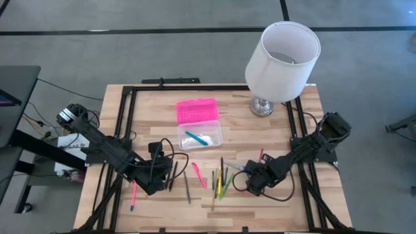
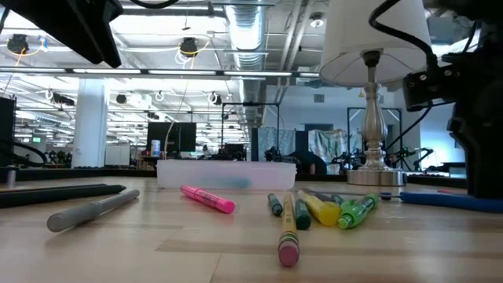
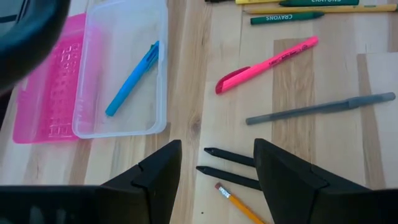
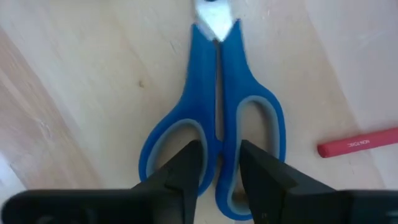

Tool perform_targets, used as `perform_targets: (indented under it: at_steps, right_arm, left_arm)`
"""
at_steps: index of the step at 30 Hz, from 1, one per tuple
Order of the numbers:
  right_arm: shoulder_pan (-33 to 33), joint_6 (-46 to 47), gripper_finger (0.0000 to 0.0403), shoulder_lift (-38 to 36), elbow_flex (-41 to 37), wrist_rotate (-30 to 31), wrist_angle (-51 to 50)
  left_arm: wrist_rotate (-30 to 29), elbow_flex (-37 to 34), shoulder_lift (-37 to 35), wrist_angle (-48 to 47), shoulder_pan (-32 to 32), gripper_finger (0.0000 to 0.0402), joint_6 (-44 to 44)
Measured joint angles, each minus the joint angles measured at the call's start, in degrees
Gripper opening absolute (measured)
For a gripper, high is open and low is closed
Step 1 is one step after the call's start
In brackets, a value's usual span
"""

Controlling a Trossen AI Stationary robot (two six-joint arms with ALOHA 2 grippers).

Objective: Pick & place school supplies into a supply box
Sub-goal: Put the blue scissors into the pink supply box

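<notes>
The supply box's clear base [image 1: 200,136] rests flat on the table with a blue pen [image 3: 132,79] inside, and its pink lid [image 1: 196,110] lies open behind it. My left gripper [image 1: 155,177] hovers open over two black pens [image 3: 227,167] and a pencil [image 3: 239,202]. My right gripper [image 4: 221,171] is low over the blue-handled scissors [image 4: 214,93], which lie flat on the table. A pink highlighter [image 1: 198,174], a grey pen [image 1: 186,188] and several crayons and pencils [image 1: 220,182] lie between the two grippers. My right gripper holds the scissors by the two inner bars of the handle loops [image 4: 219,134], pinched between the two fingers, one finger in each loop. The fingers come from above, pointing down. The scissors lie flat on the table, blades pointing away from the gripper.
A white lamp [image 1: 283,58] stands at the table's far right, its base [image 1: 262,105] beside the box. A red marker [image 4: 357,143] lies near the scissors, and a pink pen [image 1: 133,195] lies by the near left edge. Black frame rails run along the table's sides.
</notes>
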Motion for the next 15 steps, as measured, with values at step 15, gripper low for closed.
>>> perform_targets:
  at_steps: [15]
  right_arm:
    - [0.2,4.3,0.0071,0.0,-0.1,1.3,-0.2]
  left_arm:
    - [-0.6,0.0,0.0,0.0,0.0,0.0197,0.0]
